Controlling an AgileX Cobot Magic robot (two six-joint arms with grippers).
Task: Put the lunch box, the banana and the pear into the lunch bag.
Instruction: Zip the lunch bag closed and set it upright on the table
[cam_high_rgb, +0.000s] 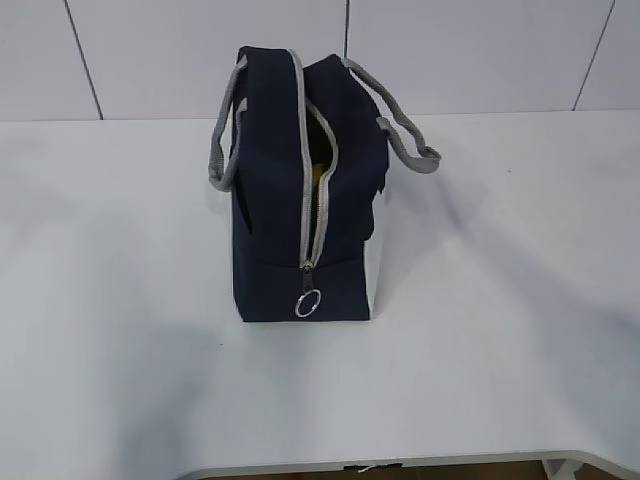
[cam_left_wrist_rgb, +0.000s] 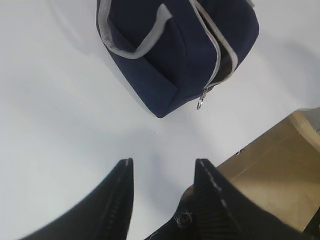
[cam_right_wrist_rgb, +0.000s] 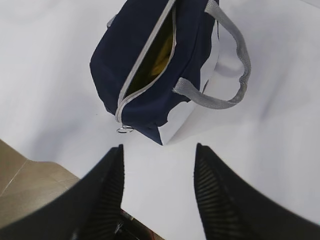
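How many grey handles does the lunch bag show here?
2. One handle hangs over the left side of the lunch bag; the other handle droops off its right side. Both are also seen from the wrists; none looks hidden.

A plain white tabletop (cam_high_rgb: 120, 300) carries the scene, its surface smooth and matte, with soft grey shadows across it. Its near edge curves inward at the bottom of the exterior view, and beyond that edge the wrist views show a brownish floor. The only thing standing directly on the tabletop is the lunch bag (cam_high_rgb: 275, 200), a boxy navy-blue fabric bag set upright near the middle, toward the far side. Its grey zipper (cam_high_rgb: 305, 190) runs over the top and down the near end, partly open, with a metal ring pull (cam_high_rgb: 308, 303) hanging low. Two grey handles (cam_high_rgb: 405, 135) droop to either side, and a white side panel (cam_high_rgb: 376, 270) faces right.
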